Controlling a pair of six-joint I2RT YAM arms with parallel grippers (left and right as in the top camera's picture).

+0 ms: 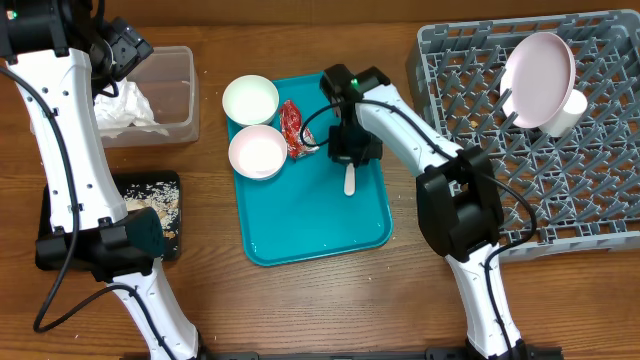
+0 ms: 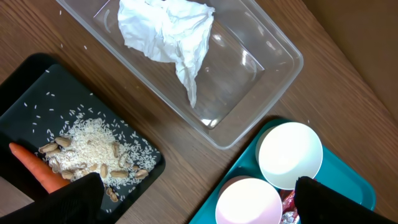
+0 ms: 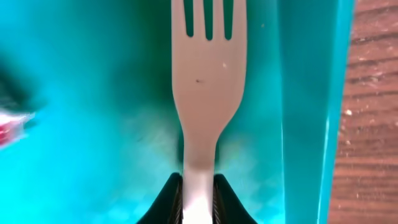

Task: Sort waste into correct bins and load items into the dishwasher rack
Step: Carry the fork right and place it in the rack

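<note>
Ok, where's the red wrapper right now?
Overhead view: the red wrapper lies on the teal tray, just right of the two white bowls, left of the fork.

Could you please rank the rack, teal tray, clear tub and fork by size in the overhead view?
Largest to smallest:
1. rack
2. teal tray
3. clear tub
4. fork

tray teal | wrapper red | fork white | rack grey
</note>
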